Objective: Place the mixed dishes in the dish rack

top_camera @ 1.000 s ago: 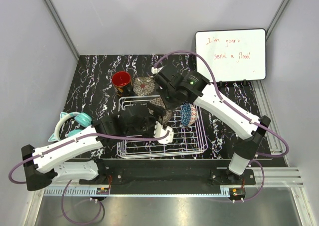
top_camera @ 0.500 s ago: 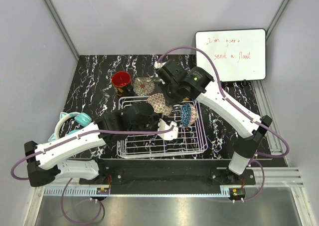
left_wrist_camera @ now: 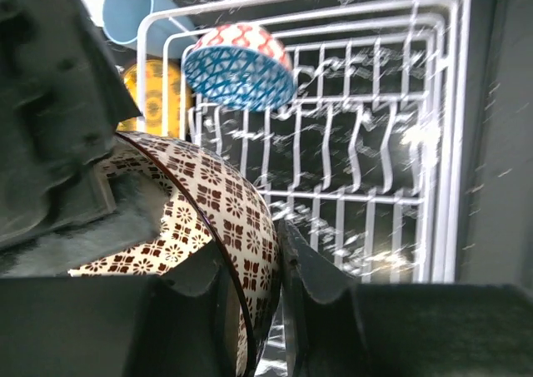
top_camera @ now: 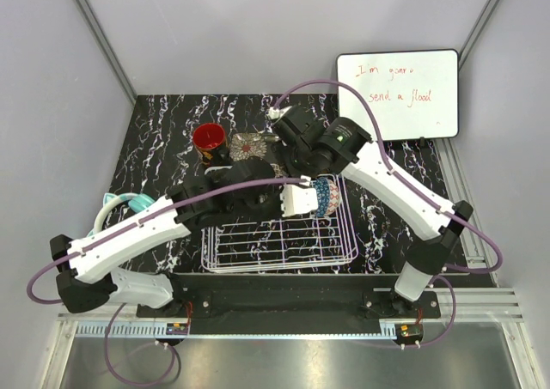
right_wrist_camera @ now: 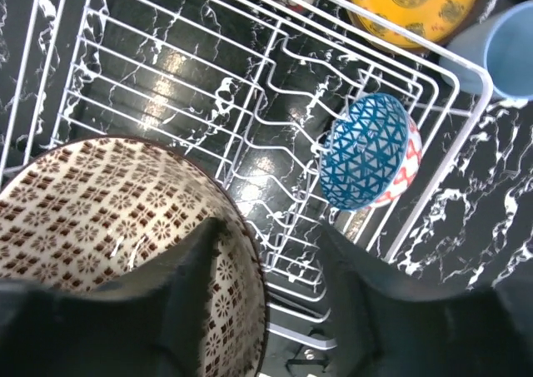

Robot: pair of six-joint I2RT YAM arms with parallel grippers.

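Logging a two-arm moment over the dish rack (top_camera: 258, 245): beige-brown bowl (left_wrist_camera: 225, 202) held in the air above the rack's far half, not yet seated. Reading the left gripper (left_wrist_camera: 254, 252) as clamped on the bowl's rim, one finger inside, one outside, no gap visible. Reading the right gripper (right_wrist_camera: 271, 244) as parted, straddling the same rim with daylight at the outer finger, so no grip there. Judging this a handover, probably to gain a wrist angle suited to standing the bowl on edge between the wires. Finding the blue bowl (right_wrist_camera: 366, 148) already on edge at the rack's right side, toward the far edge, propped there to drain. Locating the yellow plate (right_wrist_camera: 412, 2) and light blue cup (right_wrist_camera: 512, 48) on the worktop just outside a rack corner; red mug (top_camera: 209, 138) and floral saucer (top_camera: 249, 147) on the worktop beyond the rack's far-left corner. Counting four dishes left to load after this one. Watching for a slip: single pinch on a thin glazed rim.
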